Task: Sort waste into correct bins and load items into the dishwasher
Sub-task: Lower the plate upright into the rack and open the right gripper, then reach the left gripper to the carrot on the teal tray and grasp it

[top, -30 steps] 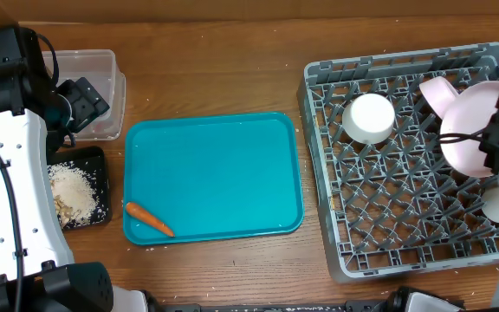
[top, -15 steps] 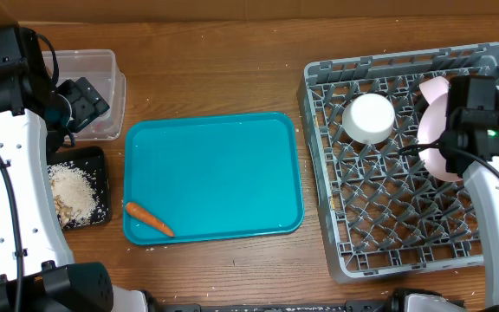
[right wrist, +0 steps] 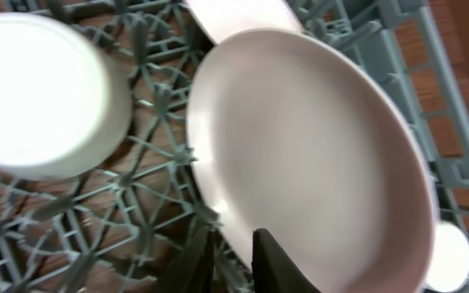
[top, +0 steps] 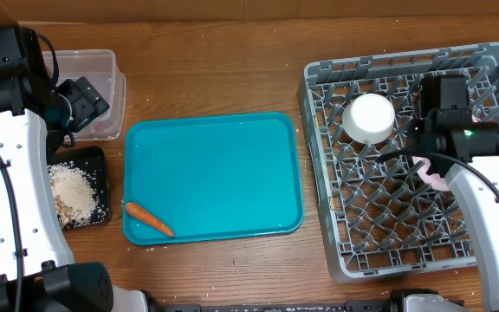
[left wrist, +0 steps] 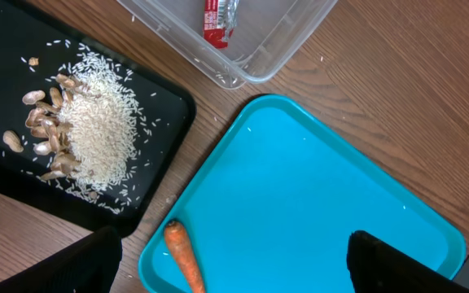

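Note:
My right gripper [right wrist: 233, 259] is opening at the rim of the round white plate [right wrist: 316, 146], which stands tilted among the pegs of the grey dish rack [top: 388, 225]. In the overhead view the arm hides most of the plate [top: 432, 178]. A white bowl [top: 369, 119] lies upside down in the rack beside it. My left gripper [left wrist: 234, 277] is open and empty above the teal tray's left edge. The orange carrot [left wrist: 181, 256] lies on that tray between the fingers. The black tray [left wrist: 161, 106] holds rice [left wrist: 104, 130] and nut shells [left wrist: 43, 122]. The clear tub [left wrist: 259, 57] holds a red wrapper [left wrist: 214, 20].
The teal tray [top: 215, 173] sits mid-table between the bins and the rack. Another white dish [right wrist: 243, 12] and a small white cup [right wrist: 450, 256] stand in the rack near the plate. The chopsticks are out of view.
My right arm has moved left over the rack with the plate, which is still tilted under the arm. The left arm has not moved.

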`<state>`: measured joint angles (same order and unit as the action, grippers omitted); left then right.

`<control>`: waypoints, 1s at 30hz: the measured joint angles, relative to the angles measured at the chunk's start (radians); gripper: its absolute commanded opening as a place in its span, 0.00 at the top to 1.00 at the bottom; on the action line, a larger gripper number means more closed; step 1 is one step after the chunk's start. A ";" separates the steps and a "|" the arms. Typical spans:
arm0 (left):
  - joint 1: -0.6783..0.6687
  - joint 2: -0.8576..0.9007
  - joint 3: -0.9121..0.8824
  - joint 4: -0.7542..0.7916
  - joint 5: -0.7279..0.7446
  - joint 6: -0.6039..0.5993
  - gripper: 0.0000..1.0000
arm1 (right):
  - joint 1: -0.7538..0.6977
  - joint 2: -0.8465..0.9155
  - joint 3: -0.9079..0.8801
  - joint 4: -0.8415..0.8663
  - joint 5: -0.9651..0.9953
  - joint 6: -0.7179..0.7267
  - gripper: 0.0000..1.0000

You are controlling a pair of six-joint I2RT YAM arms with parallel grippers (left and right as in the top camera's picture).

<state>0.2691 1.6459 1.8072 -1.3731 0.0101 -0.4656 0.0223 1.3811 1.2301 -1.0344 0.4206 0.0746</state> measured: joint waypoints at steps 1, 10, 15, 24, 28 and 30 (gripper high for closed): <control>0.000 0.000 0.000 0.000 0.000 0.000 0.09 | 0.001 0.000 0.000 0.002 -0.011 0.000 0.79; 0.000 0.000 0.000 -0.027 0.000 0.000 0.06 | 0.004 0.000 0.023 0.056 -0.139 0.005 0.32; 0.000 0.000 0.000 -0.086 0.000 0.000 0.05 | 0.005 0.000 0.060 0.209 -0.475 -0.020 0.31; -0.040 0.000 -0.090 -0.169 0.009 -0.003 0.09 | 0.020 0.036 0.060 0.218 -0.761 -0.036 0.30; -0.120 0.000 -0.222 -0.143 0.031 -0.021 0.07 | 0.019 0.053 0.060 0.209 -0.760 -0.038 0.30; -0.164 0.000 -0.299 -0.108 0.037 -0.045 0.07 | 0.019 0.053 0.060 0.211 -0.756 -0.041 0.30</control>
<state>0.1055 1.6459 1.5085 -1.4815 0.0475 -0.5106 0.0418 1.4342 1.2903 -0.8238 -0.3355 0.0334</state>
